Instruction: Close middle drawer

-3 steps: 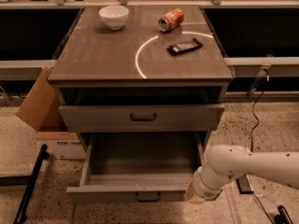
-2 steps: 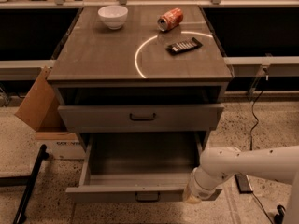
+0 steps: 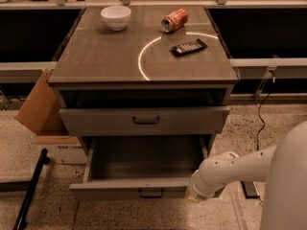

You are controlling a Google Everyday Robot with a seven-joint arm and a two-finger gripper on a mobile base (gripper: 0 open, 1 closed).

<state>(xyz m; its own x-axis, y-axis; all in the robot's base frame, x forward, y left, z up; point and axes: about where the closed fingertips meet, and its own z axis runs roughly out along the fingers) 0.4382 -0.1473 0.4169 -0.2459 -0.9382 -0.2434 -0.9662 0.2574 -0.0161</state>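
The middle drawer (image 3: 129, 188) is a grey-brown wooden drawer with a small dark bar handle (image 3: 151, 193). It stands pulled far out of the cabinet, and its deep box is empty. My gripper (image 3: 193, 196) is at the end of the white arm (image 3: 240, 169), low at the right. It sits against the right end of the drawer's front. The gripper itself is mostly hidden behind the arm's wrist. The taller-fronted upper drawer (image 3: 144, 120) sits above, almost shut. The lowest drawer is hidden below the open one.
On the cabinet top (image 3: 105, 56) are a white bowl (image 3: 116, 17), a tipped orange can (image 3: 174, 19) and a dark remote (image 3: 189, 47). A cardboard box (image 3: 41, 109) leans at the cabinet's left. A black bar (image 3: 29, 190) lies on the floor at left. A cable (image 3: 259, 114) hangs at right.
The arm's end has shifted a little left and down along the drawer front. The middle drawer looks slightly further in than a second ago.
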